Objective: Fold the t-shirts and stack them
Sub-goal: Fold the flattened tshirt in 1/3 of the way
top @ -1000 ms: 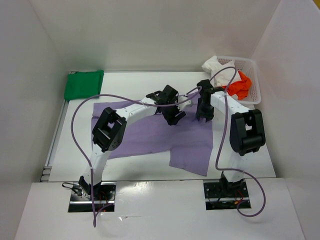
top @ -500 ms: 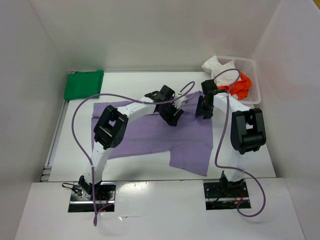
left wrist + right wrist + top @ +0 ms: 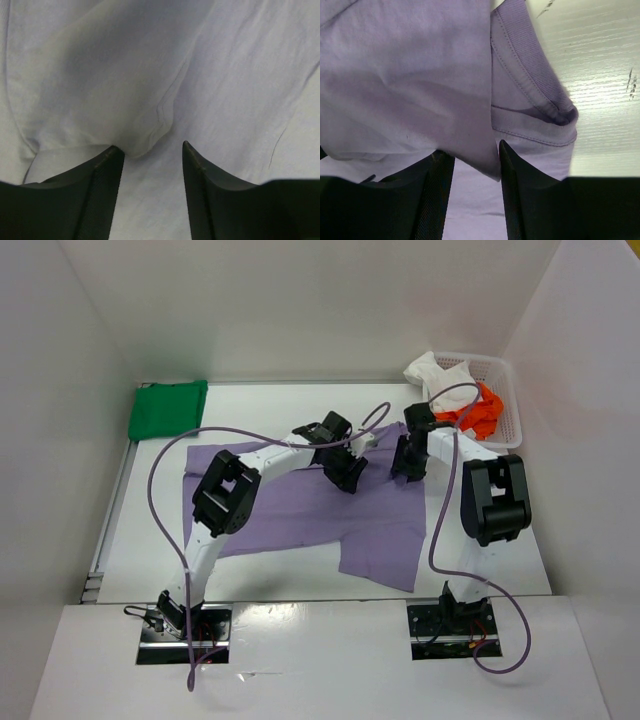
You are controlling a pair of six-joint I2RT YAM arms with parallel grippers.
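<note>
The lavender t-shirt lies spread across the middle of the table. My left gripper is down on its far middle part. In the left wrist view that gripper has its jaws apart, with a small raised fold of cloth at the left fingertip. My right gripper is at the shirt's far right corner. Its jaws stand apart with a flap of lavender cloth lying across the gap, beside the ribbed collar. A folded green t-shirt lies at the back left.
A white mesh basket stands at the back right, with a white t-shirt and an orange-red t-shirt bunched in it. White walls close in the table on three sides. Purple cables loop over both arms.
The left jaws have narrowed around the small fold. Both grippers have lowered slightly toward the shirt.
</note>
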